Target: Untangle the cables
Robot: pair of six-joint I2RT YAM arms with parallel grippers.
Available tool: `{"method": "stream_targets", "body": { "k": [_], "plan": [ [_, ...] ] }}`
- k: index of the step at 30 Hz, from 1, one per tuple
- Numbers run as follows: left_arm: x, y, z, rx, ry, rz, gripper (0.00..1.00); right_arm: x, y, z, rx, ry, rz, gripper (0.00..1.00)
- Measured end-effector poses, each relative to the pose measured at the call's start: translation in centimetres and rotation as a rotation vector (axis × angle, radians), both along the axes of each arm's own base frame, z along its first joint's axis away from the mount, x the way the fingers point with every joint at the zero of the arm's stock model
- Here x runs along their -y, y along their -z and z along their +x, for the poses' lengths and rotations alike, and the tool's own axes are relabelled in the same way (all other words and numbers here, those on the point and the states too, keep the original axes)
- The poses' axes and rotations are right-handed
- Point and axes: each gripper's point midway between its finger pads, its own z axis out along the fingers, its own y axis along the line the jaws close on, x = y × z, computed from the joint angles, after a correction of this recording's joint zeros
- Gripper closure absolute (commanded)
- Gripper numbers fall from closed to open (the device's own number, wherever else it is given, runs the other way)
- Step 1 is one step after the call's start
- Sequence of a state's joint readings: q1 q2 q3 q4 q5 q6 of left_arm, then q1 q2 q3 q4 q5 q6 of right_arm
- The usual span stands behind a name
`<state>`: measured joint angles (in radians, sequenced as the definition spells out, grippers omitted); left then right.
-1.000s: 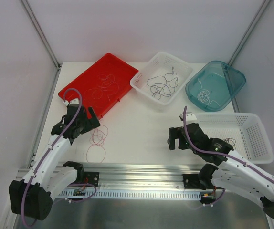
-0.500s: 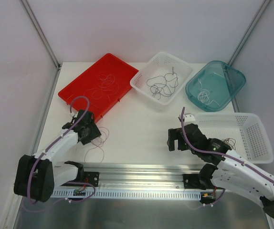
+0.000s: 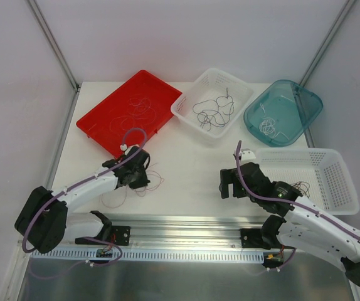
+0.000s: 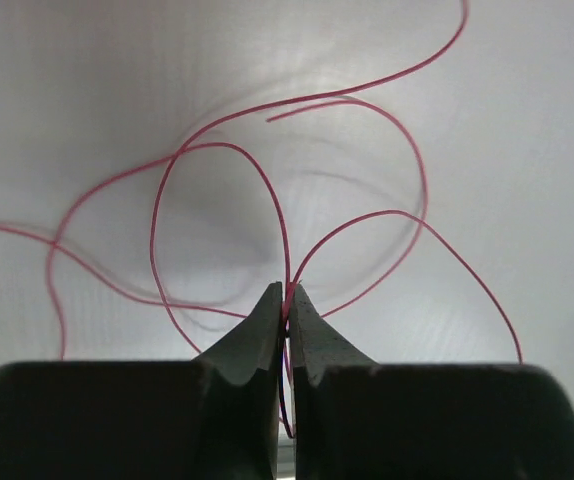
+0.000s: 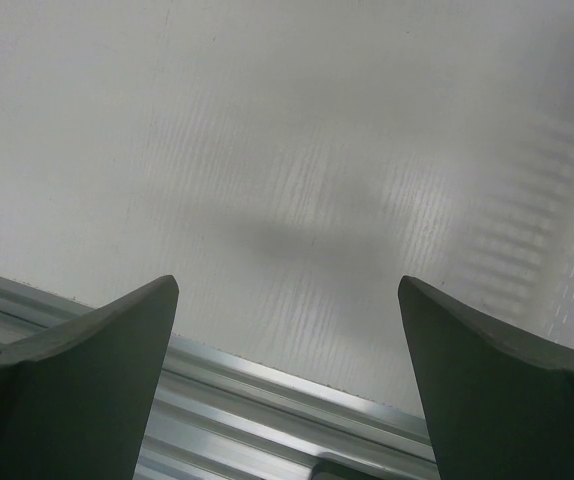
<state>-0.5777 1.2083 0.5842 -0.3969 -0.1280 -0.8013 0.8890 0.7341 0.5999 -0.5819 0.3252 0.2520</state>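
The left pincer [image 4: 287, 292] is clamped shut on a dark red cable [image 4: 219, 145], tips pinching right at a crossing. Whether one strand or two sits in the nip I cannot tell. Its loops fan out loose on the white surface [image 3: 186, 169], front left, just on the near side of the red tray [image 3: 101, 119]. The right pincer [image 5: 287, 288] is wide open and empty, over bare surface beside the long white basket [image 3: 340, 182]. Other cables lie apart: reddish in the tray, black ones [image 3: 212, 114] in the square white basket [image 3: 183, 113], whitish ones [image 3: 269, 127] in the teal tub [image 3: 312, 106]. Handling, by my judgement: thread-thin, near weightless, springy, so the loops probably hold shape and snag. Best pinched on a single free strand away from crossings and lifted slowly.
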Motion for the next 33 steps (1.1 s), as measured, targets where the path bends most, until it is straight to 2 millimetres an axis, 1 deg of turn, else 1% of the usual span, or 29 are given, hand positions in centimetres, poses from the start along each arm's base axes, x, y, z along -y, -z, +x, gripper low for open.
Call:
{"method": "stream_targets", "body": {
  "k": [2, 4, 7, 9, 11, 14, 17, 19, 21, 22, 23, 24, 25, 27, 30, 33],
  "plan": [
    [1.8, -1.5, 0.6, 0.035, 0.046, -0.031, 1.00, 0.0, 0.0, 0.0, 0.001, 0.001, -0.001, 0.03],
    [3.8, -3.8, 1.5, 0.081, 0.092, -0.075, 1.00, 0.1, 0.0, 0.0, 0.003, 0.003, -0.002, 0.03],
    [6.4, -7.9, 3.2, 0.169, 0.158, -0.144, 1.00, 0.1, -0.1, 0.1, 0.007, 0.006, -0.002, 0.03],
    [7.4, -10.6, 4.3, 0.231, 0.194, -0.173, 1.00, 0.2, -0.2, 0.1, 0.011, 0.008, -0.001, 0.03],
    [8.4, -14.0, 5.5, 0.306, 0.232, -0.204, 1.00, 0.3, -0.2, 0.1, 0.013, 0.011, -0.004, 0.03],
    [9.3, -19.8, 7.1, 0.434, 0.288, -0.222, 1.00, 0.4, -0.2, 0.2, 0.017, 0.016, -0.007, 0.03],
    [9.6, -25.9, 8.8, 0.574, 0.323, -0.220, 0.96, 0.5, -0.2, 0.2, 0.019, 0.019, -0.009, 0.03],
    [9.3, -29.9, 10.3, 0.664, 0.329, -0.215, 0.96, 0.5, -0.2, 0.2, 0.019, 0.019, -0.010, 0.03],
    [8.1, -33.0, 12.4, 0.738, 0.300, -0.196, 0.96, 0.5, -0.2, 0.2, 0.019, 0.020, -0.012, 0.03],
    [7.4, -33.9, 13.4, 0.759, 0.281, -0.184, 0.96, 0.6, -0.2, 0.2, 0.018, 0.020, -0.012, 0.03],
    [6.3, -34.8, 14.7, 0.781, 0.252, -0.161, 0.97, 0.6, -0.2, 0.2, 0.018, 0.021, -0.014, 0.03],
    [5.8, -35.5, 15.7, 0.796, 0.240, -0.149, 0.98, 0.6, -0.2, 0.2, 0.018, 0.021, -0.014, 0.03],
    [4.3, -35.9, 17.2, 0.808, 0.206, -0.121, 0.99, 0.7, -0.2, 0.2, 0.018, 0.021, -0.014, 0.03],
    [2.4, -35.9, 19.6, 0.808, 0.166, -0.071, 0.99, 0.8, -0.2, 0.1, 0.019, 0.022, -0.015, 0.03],
    [0.1, -35.0, 23.1, 0.786, 0.117, -0.016, 0.99, 1.0, -0.1, 0.0, 0.016, 0.025, -0.024, 0.03],
    [-2.2, -32.3, 26.2, 0.729, 0.075, 0.035, 0.99, 1.2, 0.0, -0.1, 0.012, 0.027, -0.033, 0.03]
  ]
}}
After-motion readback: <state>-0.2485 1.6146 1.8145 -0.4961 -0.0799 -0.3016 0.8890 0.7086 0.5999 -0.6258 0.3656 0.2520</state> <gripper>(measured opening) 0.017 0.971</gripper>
